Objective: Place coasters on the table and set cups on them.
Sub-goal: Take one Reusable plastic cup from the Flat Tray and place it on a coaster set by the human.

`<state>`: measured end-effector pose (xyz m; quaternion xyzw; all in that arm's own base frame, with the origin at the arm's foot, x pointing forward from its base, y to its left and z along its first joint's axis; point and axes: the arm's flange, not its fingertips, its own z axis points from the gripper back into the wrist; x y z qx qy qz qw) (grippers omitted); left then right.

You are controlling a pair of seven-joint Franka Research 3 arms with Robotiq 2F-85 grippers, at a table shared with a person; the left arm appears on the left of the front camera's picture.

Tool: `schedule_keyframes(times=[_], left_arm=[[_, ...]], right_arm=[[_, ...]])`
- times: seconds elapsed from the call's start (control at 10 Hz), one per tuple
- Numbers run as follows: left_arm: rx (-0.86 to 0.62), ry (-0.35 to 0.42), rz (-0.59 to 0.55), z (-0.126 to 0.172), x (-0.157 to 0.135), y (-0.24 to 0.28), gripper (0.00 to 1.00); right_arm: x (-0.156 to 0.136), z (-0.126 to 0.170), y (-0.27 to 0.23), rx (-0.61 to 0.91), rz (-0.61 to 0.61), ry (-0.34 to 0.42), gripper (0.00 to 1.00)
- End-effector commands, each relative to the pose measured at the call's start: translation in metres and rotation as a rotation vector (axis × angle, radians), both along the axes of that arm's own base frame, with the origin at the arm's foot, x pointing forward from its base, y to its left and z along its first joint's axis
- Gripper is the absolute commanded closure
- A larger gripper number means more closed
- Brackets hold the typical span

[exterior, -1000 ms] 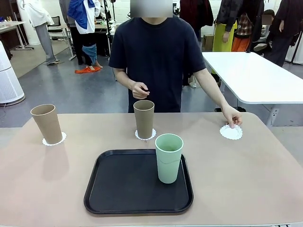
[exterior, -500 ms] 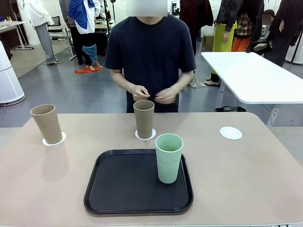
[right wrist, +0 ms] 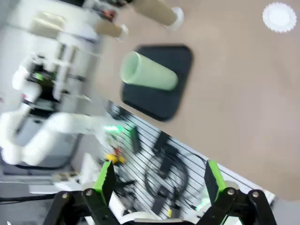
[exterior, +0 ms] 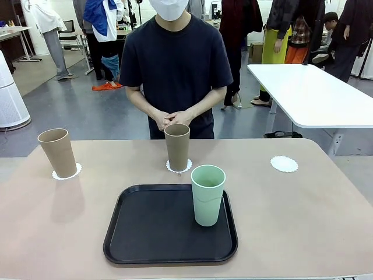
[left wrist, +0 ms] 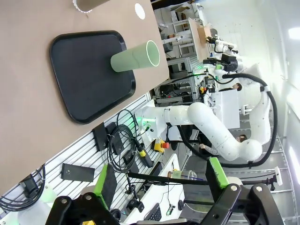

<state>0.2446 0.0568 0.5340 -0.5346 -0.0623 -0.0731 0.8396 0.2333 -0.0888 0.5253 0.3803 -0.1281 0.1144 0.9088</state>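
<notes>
Both grippers, the left gripper (left wrist: 160,180) and the right gripper (right wrist: 158,183), hover off the table (exterior: 303,221) with jaws spread wide, gripping nothing, while the person's hands (exterior: 172,119) are clasped at the far edge. One black tray (exterior: 116,245) holds the single mint green cup (exterior: 208,195), upright near its right rim. On the beige top, with a white table (exterior: 315,93) and grey floor behind, the left tan cup (exterior: 57,153) and the middle tan cup (exterior: 177,146) each stand on a coaster, and the third coaster (exterior: 284,164) lies bare at far right.
</notes>
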Motion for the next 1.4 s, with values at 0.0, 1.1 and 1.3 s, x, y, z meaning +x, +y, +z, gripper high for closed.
schedule_keyframes(times=[0.0,1.1,1.3], left_arm=[[-0.006,0.007,0.018,0.002,0.0,-0.002,0.0],[-0.006,0.007,0.018,0.002,0.0,-0.002,0.0],[-0.006,0.007,0.018,0.002,0.0,-0.002,0.0]], right_arm=[[0.045,0.011,0.066,-0.699,0.246,-0.023,0.0],[0.093,-0.007,0.128,0.129,0.764,-0.406,0.0],[0.124,-0.029,0.098,0.565,0.766,-0.525,0.0]])
